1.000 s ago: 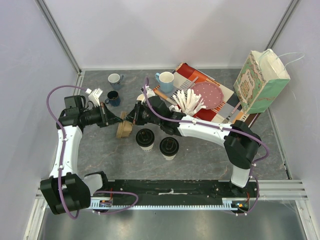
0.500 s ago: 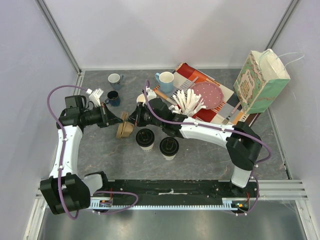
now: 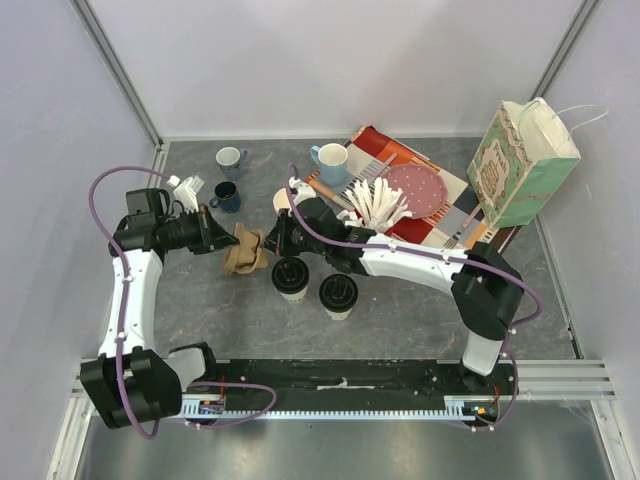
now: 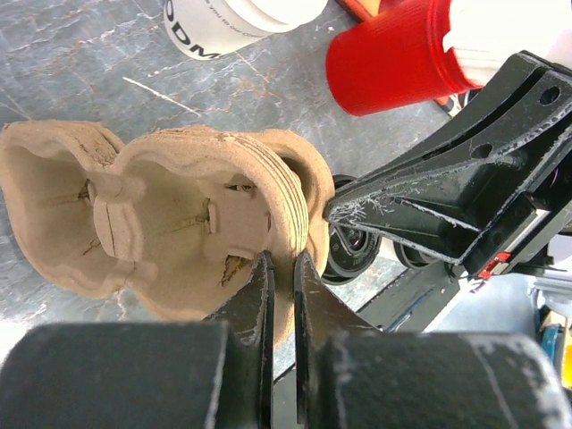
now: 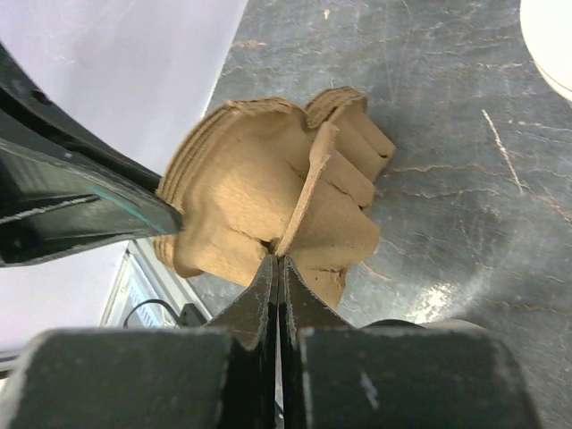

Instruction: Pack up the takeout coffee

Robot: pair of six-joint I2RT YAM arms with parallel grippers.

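From where I stand, left of centre in the overhead view, the left tool (image 3: 222,238) and the right tool (image 3: 268,243) meet on a brown pulp cup carrier (image 3: 243,252). Each is closed down to a sliver, pinching a thin edge of it from opposite sides. One takeout coffee cup (image 3: 291,277) stands on the grey table (image 3: 400,300) just below and right of the carrier. A second takeout coffee cup (image 3: 338,294) is just beside it, further to the lower right. Both have black lids and neither is held.

A dark grey marbled bench (image 3: 400,310) is boxed in by plain pale walls (image 3: 330,60) on three sides. Slanting metal posts (image 3: 115,65) rise at both far corners, and a metal rail (image 3: 565,378) runs along the near edge.
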